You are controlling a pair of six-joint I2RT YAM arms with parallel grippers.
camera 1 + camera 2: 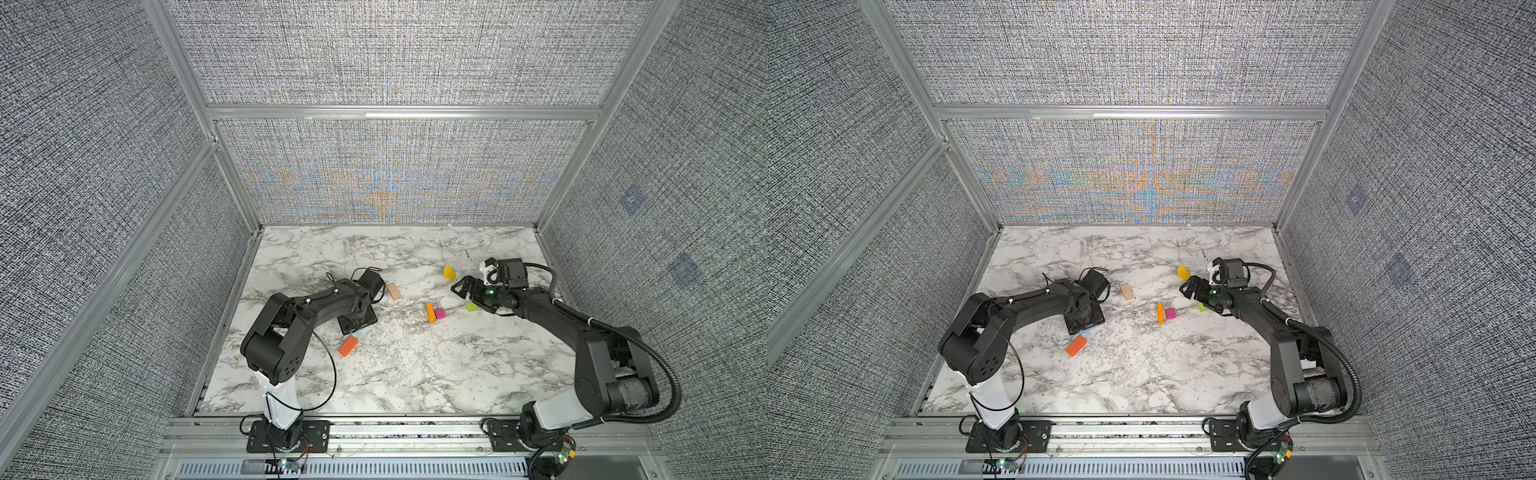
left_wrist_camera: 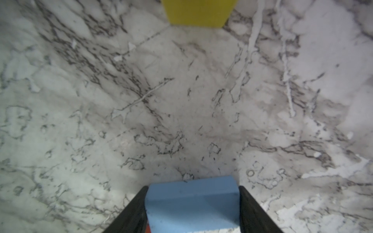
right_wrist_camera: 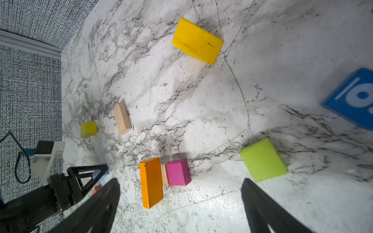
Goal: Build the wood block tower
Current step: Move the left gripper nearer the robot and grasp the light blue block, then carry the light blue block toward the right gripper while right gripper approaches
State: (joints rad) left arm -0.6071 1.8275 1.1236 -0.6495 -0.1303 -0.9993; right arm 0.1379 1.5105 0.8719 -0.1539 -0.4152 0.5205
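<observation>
Your left gripper (image 2: 192, 188) is pinching the light blue block (image 2: 191, 203) on both sides, jaws partway open, block sitting on the bench (image 1: 395, 374) just beside an orange block (image 1: 348, 345); your right gripper (image 3: 180, 180) is hovering wide open and empty near the orange bar (image 3: 151, 181) and magenta cube (image 3: 178, 172). No tower is standing yet, wood blocks (image 1: 395, 291) are lying scattered. You're risking the smooth block twisting or slipping on lift, dragging the orange block along, or clipping the right arm (image 1: 552, 316) near that cluster.
</observation>
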